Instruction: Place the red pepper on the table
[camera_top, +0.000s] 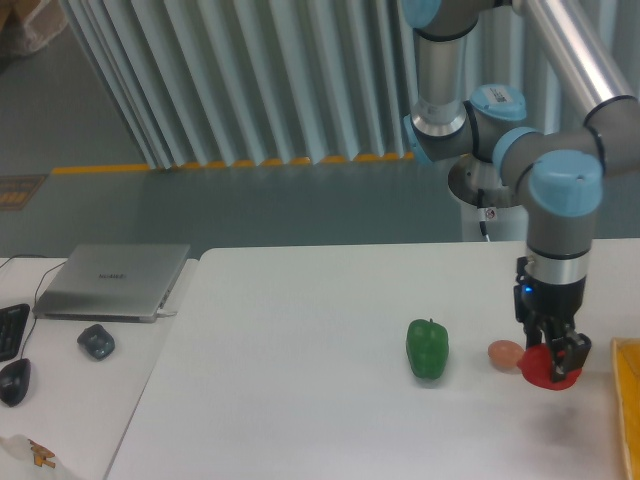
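Observation:
The red pepper (541, 368) is small, glossy and bright red, at the right side of the white table (300, 400). My gripper (556, 357) points straight down with its fingers closed around the pepper's top. The pepper is held above the tabletop; I cannot tell how far. Part of the pepper is hidden behind the fingers.
A green bell pepper (428, 349) stands left of the gripper. A small orange-pink egg-shaped thing (504, 353) appears right beside the red pepper. A yellow object (629, 400) is at the table's right edge. A closed laptop (112, 281), mice (96, 341) and keyboard sit on the left desk.

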